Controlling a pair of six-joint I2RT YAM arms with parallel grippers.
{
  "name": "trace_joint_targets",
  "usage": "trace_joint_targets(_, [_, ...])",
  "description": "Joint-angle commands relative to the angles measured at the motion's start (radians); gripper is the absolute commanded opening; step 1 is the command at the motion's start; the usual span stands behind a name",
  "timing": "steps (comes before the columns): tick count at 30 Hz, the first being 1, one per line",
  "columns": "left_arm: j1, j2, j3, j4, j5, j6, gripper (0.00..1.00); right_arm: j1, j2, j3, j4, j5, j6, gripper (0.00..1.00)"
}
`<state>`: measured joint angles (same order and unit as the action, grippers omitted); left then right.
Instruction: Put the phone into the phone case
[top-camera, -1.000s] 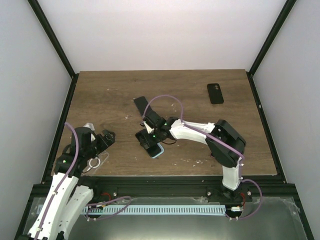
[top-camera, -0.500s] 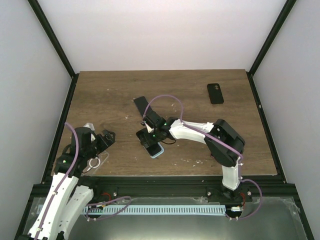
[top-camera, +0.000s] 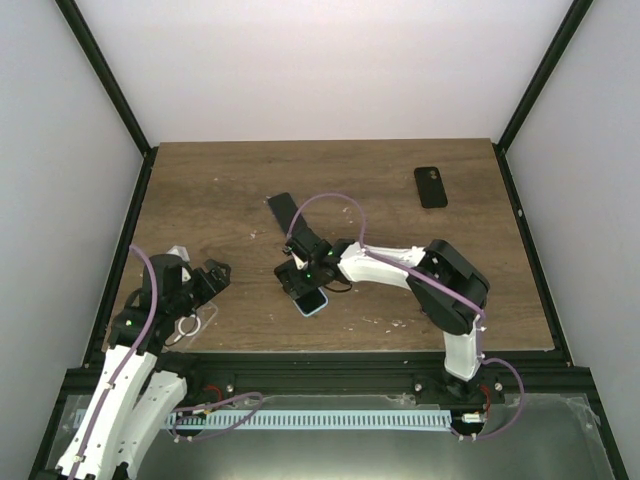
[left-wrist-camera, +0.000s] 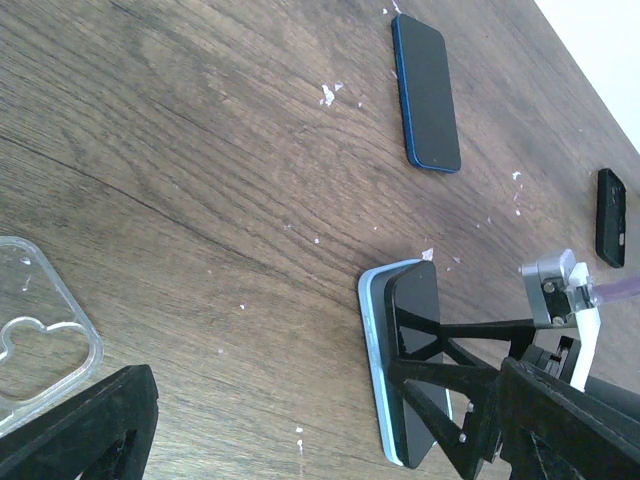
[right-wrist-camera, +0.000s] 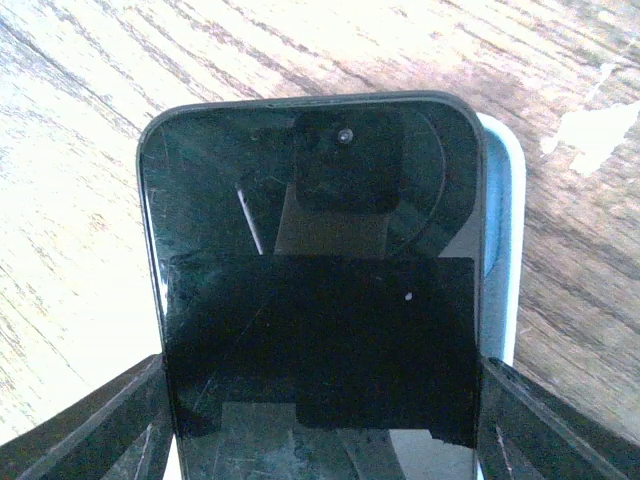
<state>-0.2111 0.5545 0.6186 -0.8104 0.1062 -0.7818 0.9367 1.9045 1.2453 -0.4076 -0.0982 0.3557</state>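
Note:
A black phone (right-wrist-camera: 310, 200) lies slightly askew on top of a light blue phone case (right-wrist-camera: 503, 230) at the near middle of the table. My right gripper (right-wrist-camera: 320, 400) is shut on the phone, one finger on each long side. In the top view the phone (top-camera: 303, 288) covers most of the case (top-camera: 315, 305), and the right gripper (top-camera: 298, 282) sits over it. The left wrist view shows the phone (left-wrist-camera: 412, 300) raised along one edge of the case (left-wrist-camera: 376, 360). My left gripper (top-camera: 213, 277) stands open and empty at the near left.
A clear case (left-wrist-camera: 35, 340) lies just by the left gripper (left-wrist-camera: 320, 430), near the table's front left edge. A dark blue phone (top-camera: 283, 212) lies behind the right gripper. A small black phone-shaped thing (top-camera: 431, 187) lies at the far right.
My right gripper has crept slightly to the right with the phone over the blue case. The left arm has not moved.

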Motion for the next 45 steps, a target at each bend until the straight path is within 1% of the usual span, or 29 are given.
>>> trace_joint_targets(1, [0.003, -0.001, 0.009, -0.006, -0.007, 0.0, 0.93, 0.021, 0.007, -0.011, 0.036, 0.027, -0.007, 0.68])
trace_joint_targets(4, [0.003, -0.001, 0.012, -0.006, -0.006, 0.0, 0.93, 0.027, 0.003, -0.018, 0.035, 0.041, -0.009, 0.69])
trace_joint_targets(10, [0.003, 0.003, 0.009, -0.004, -0.007, -0.002, 0.93, 0.037, -0.02, -0.029, 0.032, 0.075, -0.001, 0.75])
trace_joint_targets(13, [0.004, 0.008, 0.009, -0.002, -0.004, -0.001, 0.93, 0.039, -0.028, -0.037, 0.029, 0.087, 0.014, 0.81])
trace_joint_targets(19, [0.004, 0.032, 0.016, 0.0, 0.007, 0.001, 0.93, 0.039, -0.052, -0.046, 0.025, 0.077, 0.029, 0.87])
trace_joint_targets(22, [0.003, 0.042, 0.02, 0.002, 0.015, 0.002, 0.93, 0.039, -0.07, -0.052, 0.026, 0.072, 0.034, 0.92])
trace_joint_targets(25, [0.003, 0.053, 0.022, 0.007, 0.032, 0.004, 0.93, 0.037, -0.087, -0.058, 0.025, 0.075, 0.035, 0.94])
trace_joint_targets(27, [0.003, 0.058, 0.018, 0.021, 0.054, 0.012, 0.91, 0.031, -0.103, -0.066, 0.029, 0.068, 0.036, 0.94])
trace_joint_targets(30, [0.003, 0.077, 0.004, 0.057, 0.116, 0.032, 0.86, 0.012, -0.125, -0.096, 0.042, 0.046, 0.035, 0.92])
trace_joint_targets(33, [0.0, 0.114, -0.008, 0.088, 0.176, 0.038, 0.84, -0.021, -0.147, -0.142, 0.075, 0.002, 0.034, 0.88])
trace_joint_targets(36, [-0.011, 0.161, -0.013, 0.126, 0.23, 0.048, 0.82, -0.055, -0.156, -0.188, 0.113, -0.051, 0.029, 0.78])
trace_joint_targets(40, [-0.013, 0.23, -0.021, 0.195, 0.329, 0.055, 0.81, -0.085, -0.157, -0.237, 0.164, -0.108, 0.017, 0.68])
trace_joint_targets(42, [-0.013, 0.268, -0.041, 0.237, 0.378, 0.04, 0.79, -0.1, -0.157, -0.261, 0.189, -0.141, 0.018, 0.64])
trace_joint_targets(44, [-0.018, 0.3, -0.059, 0.272, 0.396, 0.02, 0.76, -0.107, -0.159, -0.278, 0.208, -0.167, 0.015, 0.6])
trace_joint_targets(45, [-0.022, 0.314, -0.068, 0.288, 0.397, 0.014, 0.74, -0.108, -0.161, -0.285, 0.213, -0.176, 0.012, 0.56])
